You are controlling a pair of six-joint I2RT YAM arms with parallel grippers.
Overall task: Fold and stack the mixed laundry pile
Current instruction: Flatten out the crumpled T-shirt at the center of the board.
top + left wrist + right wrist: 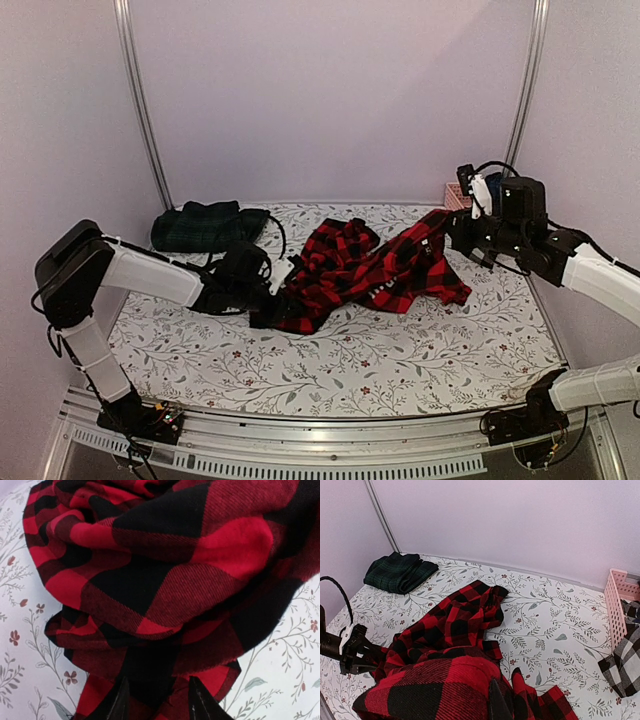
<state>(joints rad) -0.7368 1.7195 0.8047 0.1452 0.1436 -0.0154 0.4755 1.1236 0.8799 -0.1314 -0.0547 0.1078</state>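
The soft, crumpled red-and-black checked shirt [365,265] lies across the middle of the leafy table cloth [400,360]. The right gripper [456,233] pinches its lifted end tight. The left gripper [160,700] stands loose, fingers apart, at its low edge.

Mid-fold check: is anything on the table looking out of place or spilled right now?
Yes: a black-and-white checked cloth seems to hang out of the pink basket at the far right, spilling onto the table. The red shirt lies bunched and twisted, one end held up by the right claw.
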